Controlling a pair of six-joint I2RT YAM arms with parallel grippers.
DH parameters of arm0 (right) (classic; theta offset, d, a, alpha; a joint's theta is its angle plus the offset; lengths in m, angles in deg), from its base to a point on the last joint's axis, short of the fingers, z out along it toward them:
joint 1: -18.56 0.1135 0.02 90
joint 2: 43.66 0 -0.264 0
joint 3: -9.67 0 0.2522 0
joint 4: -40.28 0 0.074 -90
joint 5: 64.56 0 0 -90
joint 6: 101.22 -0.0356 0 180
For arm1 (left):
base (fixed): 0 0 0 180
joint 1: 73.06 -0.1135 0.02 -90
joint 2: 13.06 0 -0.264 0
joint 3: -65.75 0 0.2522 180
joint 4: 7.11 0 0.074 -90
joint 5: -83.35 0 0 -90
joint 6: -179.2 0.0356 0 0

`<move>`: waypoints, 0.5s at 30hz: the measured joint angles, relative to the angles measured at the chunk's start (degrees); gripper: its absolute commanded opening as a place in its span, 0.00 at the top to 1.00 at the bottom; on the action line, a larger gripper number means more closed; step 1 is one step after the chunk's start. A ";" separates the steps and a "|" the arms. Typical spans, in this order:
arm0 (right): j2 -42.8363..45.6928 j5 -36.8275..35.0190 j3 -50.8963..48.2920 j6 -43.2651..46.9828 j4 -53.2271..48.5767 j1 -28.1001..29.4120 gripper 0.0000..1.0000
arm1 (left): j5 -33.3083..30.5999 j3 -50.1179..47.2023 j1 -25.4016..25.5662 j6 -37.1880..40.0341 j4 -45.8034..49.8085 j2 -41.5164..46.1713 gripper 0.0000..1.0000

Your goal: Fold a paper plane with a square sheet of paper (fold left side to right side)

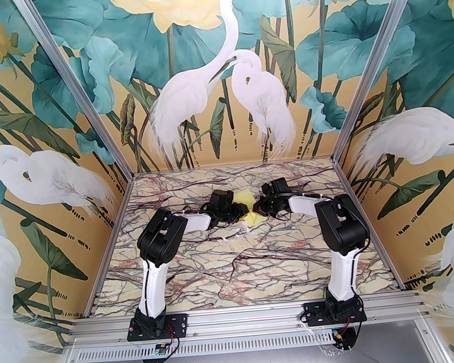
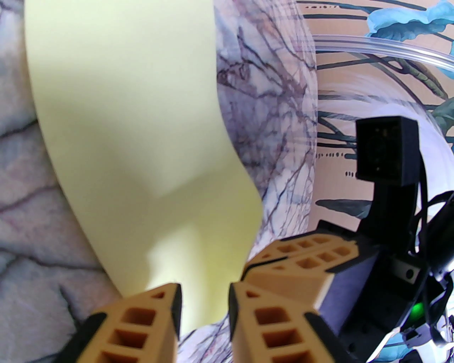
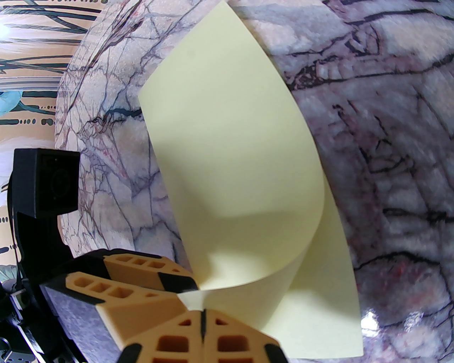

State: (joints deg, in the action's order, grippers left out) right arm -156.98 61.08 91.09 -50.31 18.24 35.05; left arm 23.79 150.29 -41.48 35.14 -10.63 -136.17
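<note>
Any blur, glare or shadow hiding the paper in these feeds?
Left wrist: the left gripper's fingers are close and soft, and a shadow lies across the sheet. Right wrist: sheet edges crisp, its curl shaded, glare on the table. Top external: sharp, but the arms cover most of the sheet.

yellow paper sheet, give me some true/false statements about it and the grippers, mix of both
1. The square sheet of paper lies fully flat on the table. False: one side is lifted and curls over.
2. The right gripper is shut on a corner of the sheet. True.
3. The left gripper is clamped shut. False: its jaws stand apart, with yellow paper seen in the gap.
4. The two grippers are close together at the paper. True.
</note>
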 measured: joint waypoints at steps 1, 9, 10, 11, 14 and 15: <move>0.00 0.00 0.00 -0.02 0.00 0.00 1.00 | 0.00 -0.26 0.00 -0.42 -0.59 0.11 0.70; 0.00 0.00 0.00 -0.02 0.00 -0.09 1.00 | 0.04 -0.13 0.00 -1.88 -3.15 0.11 0.70; 0.00 0.00 0.00 -0.02 0.00 -0.11 1.00 | 0.04 -0.09 0.00 -1.90 -3.15 0.11 0.70; 0.00 0.00 0.00 -0.02 0.00 -0.11 1.00 | 0.07 -0.02 0.02 -1.90 -3.15 0.11 0.71; 0.00 0.00 0.00 -0.02 -0.02 -0.11 1.00 | 0.20 0.17 0.02 -1.90 -3.13 0.11 0.71; 0.00 0.00 0.00 -0.02 0.00 -0.11 1.00 | 0.22 0.26 0.07 -1.92 -3.13 0.11 0.72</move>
State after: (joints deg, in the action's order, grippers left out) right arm -156.98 61.08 91.09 -50.33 18.24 34.94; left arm 24.00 150.56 -41.42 33.22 -13.76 -136.06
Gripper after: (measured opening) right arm 0.033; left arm 0.288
